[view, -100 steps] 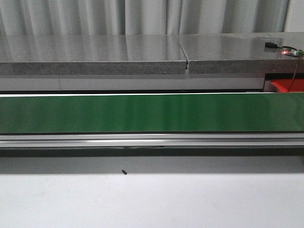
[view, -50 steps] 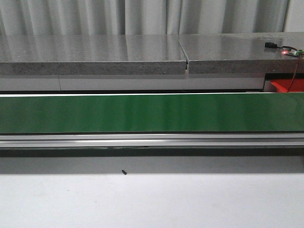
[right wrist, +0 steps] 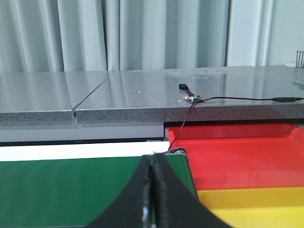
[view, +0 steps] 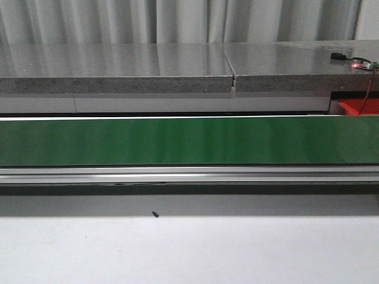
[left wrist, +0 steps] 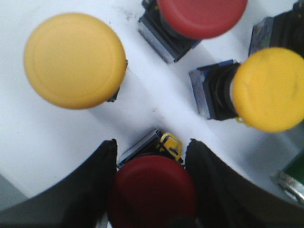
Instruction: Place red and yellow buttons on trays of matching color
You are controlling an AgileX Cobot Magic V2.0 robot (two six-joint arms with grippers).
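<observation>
In the left wrist view, my left gripper (left wrist: 151, 142) is shut on a red button (left wrist: 152, 190); a black finger presses each side of it over the white surface. Further buttons lie close by: a big yellow one (left wrist: 75, 59), a second yellow one (left wrist: 268, 88) on its side, and another red one (left wrist: 202, 16). My right gripper (right wrist: 153, 156) is shut with nothing in it, above the end of the green belt (right wrist: 71, 190). Right beside it sit the red tray (right wrist: 247, 156) and the yellow tray (right wrist: 256, 204). Neither gripper shows in the front view.
The green conveyor belt (view: 189, 141) spans the front view, with a grey stone counter (view: 118, 65) behind it. A small circuit board with a wire (right wrist: 192, 99) lies on that counter above the red tray. A corner of the red tray (view: 358, 107) peeks in at the right.
</observation>
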